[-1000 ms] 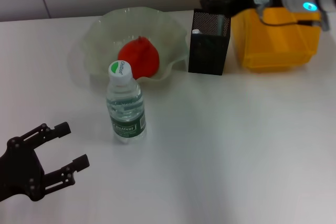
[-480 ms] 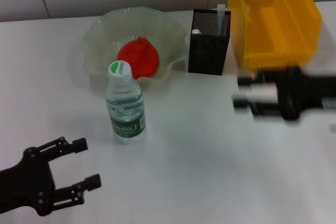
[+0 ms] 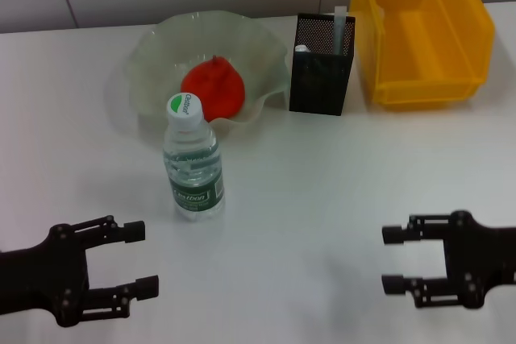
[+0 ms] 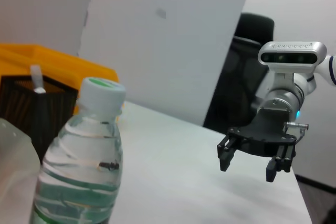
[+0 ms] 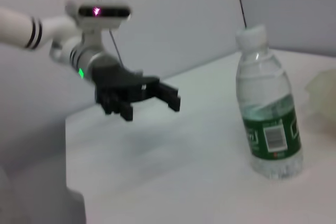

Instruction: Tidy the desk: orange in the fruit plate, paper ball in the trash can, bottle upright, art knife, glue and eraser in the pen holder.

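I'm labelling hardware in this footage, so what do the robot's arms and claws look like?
Both claws, left and right, are matte black with two slim, blocky-tipped fingers on linkage bars. The wrist views show white and silver arm segments behind them, each topped by a white, bar-shaped camera module. A green light glows on the left wrist, and black bands ring its arm.

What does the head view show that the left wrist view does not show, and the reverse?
Of the two, only the head view shows the orange in the fruit plate and the open left gripper. Only the left wrist view shows the dark chair behind the table. Both show the upright bottle, the pen holder, the yellow bin and the open right gripper.
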`<act>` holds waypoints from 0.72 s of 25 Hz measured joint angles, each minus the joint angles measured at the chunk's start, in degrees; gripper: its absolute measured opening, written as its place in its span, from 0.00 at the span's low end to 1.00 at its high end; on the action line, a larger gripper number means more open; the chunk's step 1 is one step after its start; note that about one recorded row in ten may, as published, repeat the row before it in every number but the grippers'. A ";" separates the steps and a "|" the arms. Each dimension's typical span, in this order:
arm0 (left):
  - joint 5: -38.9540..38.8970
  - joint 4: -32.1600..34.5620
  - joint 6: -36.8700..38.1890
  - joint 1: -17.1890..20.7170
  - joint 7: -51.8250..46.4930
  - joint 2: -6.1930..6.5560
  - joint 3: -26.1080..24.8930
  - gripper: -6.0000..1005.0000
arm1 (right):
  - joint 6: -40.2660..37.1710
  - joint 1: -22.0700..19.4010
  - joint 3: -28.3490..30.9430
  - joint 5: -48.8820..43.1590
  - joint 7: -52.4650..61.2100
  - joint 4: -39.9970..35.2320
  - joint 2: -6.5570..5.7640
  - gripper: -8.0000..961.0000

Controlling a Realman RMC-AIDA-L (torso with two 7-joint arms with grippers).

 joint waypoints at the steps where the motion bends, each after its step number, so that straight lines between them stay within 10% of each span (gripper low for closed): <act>1: 0.79 -0.02 0.00 -0.63 -0.55 0.14 -0.01 0.80 | 0.14 -0.33 0.22 -0.57 -0.91 0.15 0.15 0.71; 18: 5.10 0.40 -0.26 -4.00 -2.52 0.15 0.03 0.80 | 2.40 0.81 1.36 -1.61 -2.75 0.45 1.00 0.72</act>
